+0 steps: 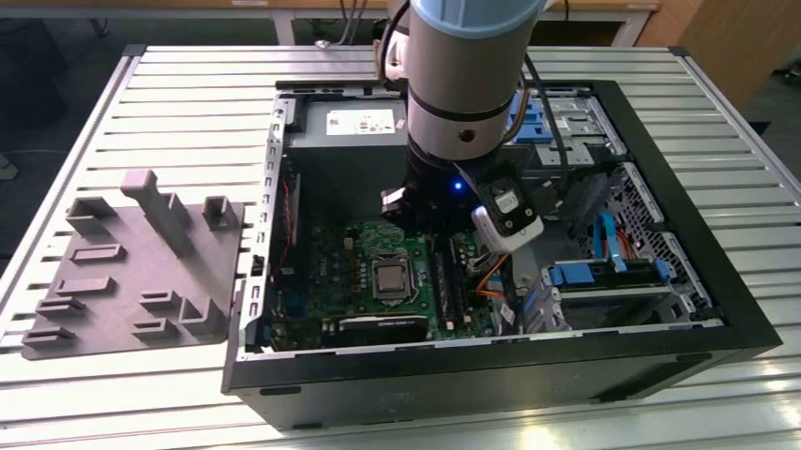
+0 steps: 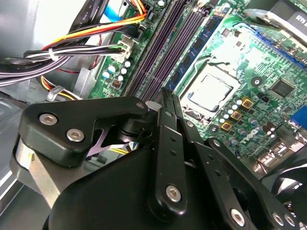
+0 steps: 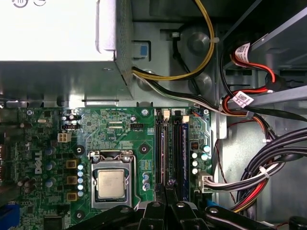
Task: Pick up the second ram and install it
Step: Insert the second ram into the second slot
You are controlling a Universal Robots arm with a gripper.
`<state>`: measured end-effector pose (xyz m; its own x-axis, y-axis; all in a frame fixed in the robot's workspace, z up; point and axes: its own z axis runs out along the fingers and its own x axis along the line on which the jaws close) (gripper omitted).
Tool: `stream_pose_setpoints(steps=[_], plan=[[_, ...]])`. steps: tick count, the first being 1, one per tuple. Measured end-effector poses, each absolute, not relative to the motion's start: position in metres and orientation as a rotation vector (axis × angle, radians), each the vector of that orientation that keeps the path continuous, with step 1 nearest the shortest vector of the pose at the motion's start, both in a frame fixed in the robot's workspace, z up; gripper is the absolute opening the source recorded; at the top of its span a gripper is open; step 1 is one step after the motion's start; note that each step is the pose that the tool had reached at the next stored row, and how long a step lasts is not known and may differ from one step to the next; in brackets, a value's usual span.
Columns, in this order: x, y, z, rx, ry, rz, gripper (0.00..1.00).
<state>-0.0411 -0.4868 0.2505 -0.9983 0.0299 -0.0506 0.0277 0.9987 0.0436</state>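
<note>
Exterior view first, starting at its left: a grey moulded plastic tray (image 1: 131, 281) with upright holders lies on the slatted silver metal table (image 1: 188, 112), well apart from the work. Beside it, toward the exterior view's right, stands the black open-sided computer case (image 1: 501, 375). The flat green motherboard (image 1: 344, 272) lies on its floor. The square silver processor socket (image 1: 392, 278) sits near the board's middle, and the long black memory slots (image 1: 441, 281) run just beside the socket.

The light grey robot arm (image 1: 463, 66) reaches down into the case above the slots. In the second wrist view the black gripper (image 2: 169, 112) has its fingers drawn narrow. They are pinched on a thin dark board seen edge-on, which I take to be the second ram (image 2: 165, 95). It hangs over the slots and is not yet seated.

The first wrist view shows the same thin edge (image 3: 170, 187) lined up along the slots. One blue-tinted memory stick (image 3: 185, 153) is already seated in the slot farthest from the socket.

Farther toward the exterior view's right are the blue plastic drive brackets (image 1: 588, 274). In the first wrist view a bundle of black, white and coloured cables (image 3: 259, 167) runs beside the board.
</note>
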Motion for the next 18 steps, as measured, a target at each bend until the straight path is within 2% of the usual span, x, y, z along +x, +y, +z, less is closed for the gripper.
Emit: stream_pose_setpoints(steps=[18], plan=[[-0.0382,-0.4868,0.2456,0.045,3.089,0.068,0.12]])
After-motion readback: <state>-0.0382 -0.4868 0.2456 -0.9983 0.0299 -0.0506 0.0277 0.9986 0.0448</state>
